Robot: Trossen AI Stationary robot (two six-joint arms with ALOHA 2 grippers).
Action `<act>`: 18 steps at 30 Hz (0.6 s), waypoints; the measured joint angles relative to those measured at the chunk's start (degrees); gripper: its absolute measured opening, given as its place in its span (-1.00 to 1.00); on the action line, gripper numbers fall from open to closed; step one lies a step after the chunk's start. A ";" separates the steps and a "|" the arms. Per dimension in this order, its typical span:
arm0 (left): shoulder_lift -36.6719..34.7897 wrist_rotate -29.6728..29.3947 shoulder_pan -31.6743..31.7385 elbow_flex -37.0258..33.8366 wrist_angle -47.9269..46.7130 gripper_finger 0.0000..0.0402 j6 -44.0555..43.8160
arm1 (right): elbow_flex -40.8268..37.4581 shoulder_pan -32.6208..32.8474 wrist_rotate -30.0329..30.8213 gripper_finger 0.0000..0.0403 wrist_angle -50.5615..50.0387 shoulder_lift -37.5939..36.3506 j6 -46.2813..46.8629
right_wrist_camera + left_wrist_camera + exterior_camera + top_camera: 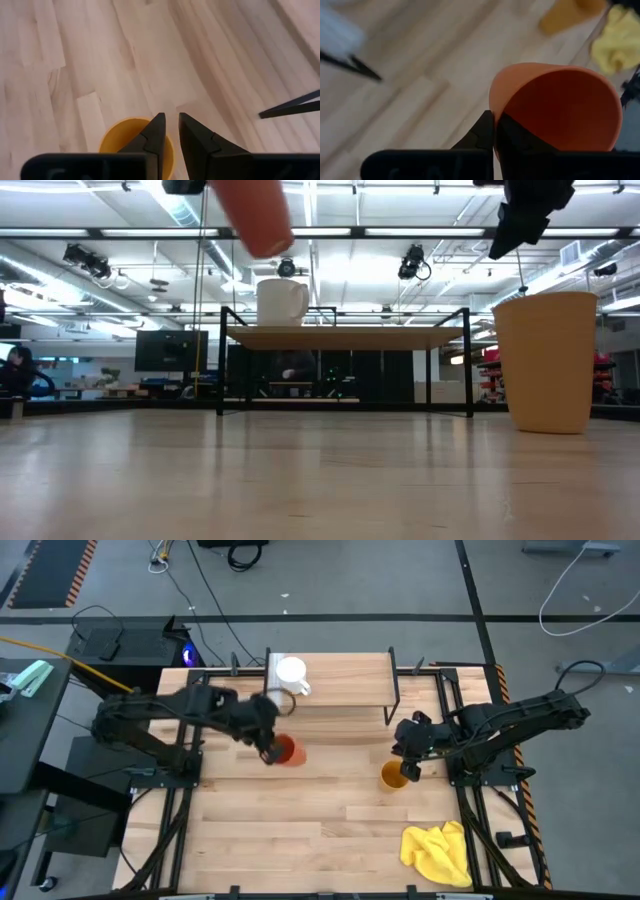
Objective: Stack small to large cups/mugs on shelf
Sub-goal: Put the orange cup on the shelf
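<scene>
Now L fingers (493, 131) pinch orange cup (560, 107) aloft; R fingers (170, 131) slightly apart over yellow cup (132, 142).

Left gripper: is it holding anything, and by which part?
Yes: the left gripper holds the orange-red handleless cup by its rim wall, lifted off the wooden tabletop.

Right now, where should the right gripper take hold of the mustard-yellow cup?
Probably by the rim, from straight above. The mustard-yellow cup stands upright and open-mouthed on the table, has no handle, and the right gripper hovers over its rim, one finger placed to drop inside the wall, one outside.
</scene>
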 joint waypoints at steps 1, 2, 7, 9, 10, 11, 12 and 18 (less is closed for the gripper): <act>0.00 -0.26 0.80 1.37 -0.11 -0.95 0.84 | -0.20 -0.01 0.46 -0.70 0.25 -0.51 0.00; 0.03 -0.38 1.56 2.64 -0.03 -0.95 1.75 | -0.68 -0.01 0.67 -0.70 0.43 -1.19 0.01; 2.84 -0.58 4.85 8.47 -1.03 -0.95 5.51 | -7.34 -0.01 1.15 -0.70 4.25 -7.12 1.09; 4.91 -0.53 5.82 11.18 -1.58 -0.95 7.22 | -10.68 -0.01 1.15 -0.70 5.92 -9.98 2.17; 6.06 -0.23 6.29 12.83 -2.10 -0.95 8.25 | -11.78 -0.01 1.15 -0.70 6.52 -11.28 2.42; 7.47 -0.07 6.80 14.70 -3.06 -0.95 9.32 | -12.53 -0.01 1.14 -0.70 6.77 -12.54 2.45; 8.95 -0.03 7.30 16.62 -3.79 -0.95 9.93 | -12.91 -0.01 1.15 -0.70 6.64 -13.70 2.53; 18.64 0.10 10.13 31.86 -8.54 -0.95 13.84 | -12.98 -0.01 2.64 -0.70 6.78 -18.79 2.62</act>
